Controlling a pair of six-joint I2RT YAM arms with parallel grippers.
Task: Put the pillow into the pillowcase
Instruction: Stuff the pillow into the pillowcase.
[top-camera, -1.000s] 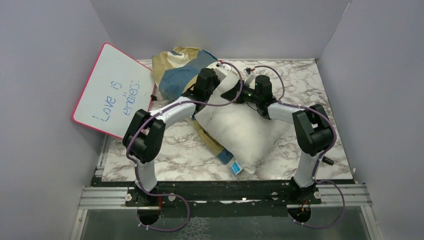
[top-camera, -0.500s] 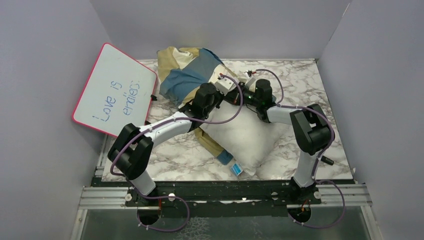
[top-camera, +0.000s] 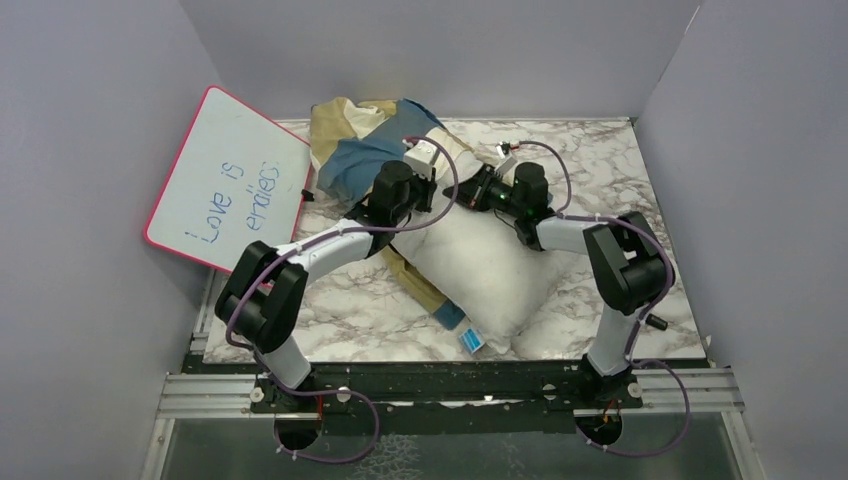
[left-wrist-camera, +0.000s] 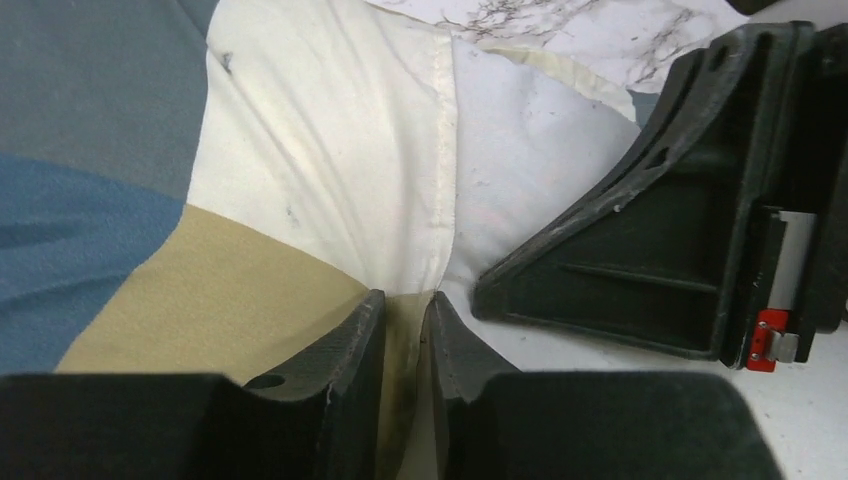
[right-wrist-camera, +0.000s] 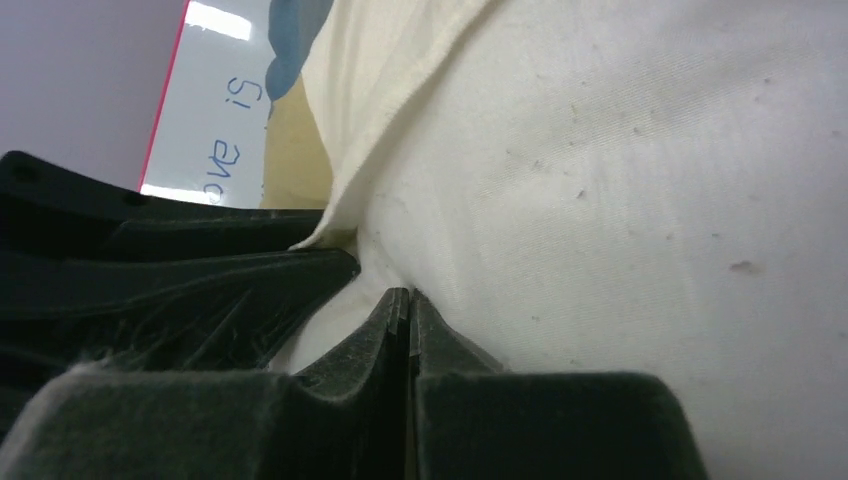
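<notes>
Between left pincer tips, pillowcase cloth.

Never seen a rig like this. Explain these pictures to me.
Two robot arms, the left arm and the right arm, are bolted at the near edge of a marble table. The wide picture looks down from above and behind them. The two close-ups come from cameras on their wrists. On the table lie a white pillow, a checked blue, tan and cream pillowcase, and, at the left, a pink-rimmed whiteboard. The left fingers pinch the pillowcase's fabric. The right fingers are shut, tips against the pillow.
</notes>
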